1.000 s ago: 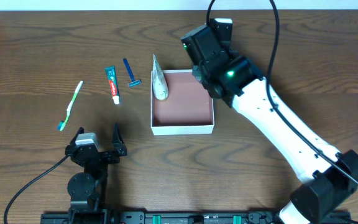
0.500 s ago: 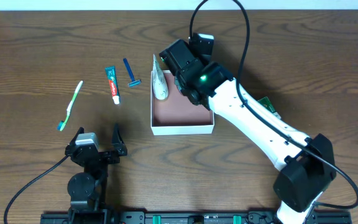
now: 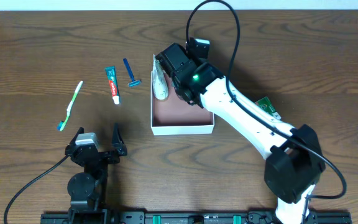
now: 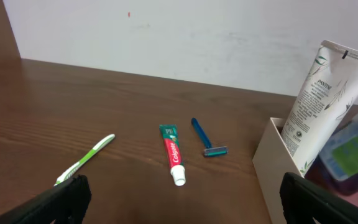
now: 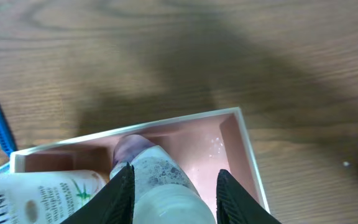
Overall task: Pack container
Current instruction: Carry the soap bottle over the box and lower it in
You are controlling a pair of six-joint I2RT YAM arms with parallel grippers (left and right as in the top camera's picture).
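The right wrist view shows the right gripper [image 5: 174, 180] clamping a pale bottle [image 5: 157, 177] over the container [image 5: 219, 146]; the left gripper [image 3: 97, 134], at its 8 o'clock, gapes.

One each: toothbrush [image 3: 71, 106], toothpaste [image 3: 112, 84], razor [image 3: 130, 73], tube [image 3: 159, 79], bottle [image 5: 163, 186], box [image 3: 182, 129].

Dark wood-grain table [image 3: 30, 50]; plain white wall [image 4: 166, 31] behind.

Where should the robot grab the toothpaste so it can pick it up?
Grip the toothpaste around its red middle, coming straight down from above, fingers on the two long sides. It lies flat on the table, and the razor beside it leaves a gap.
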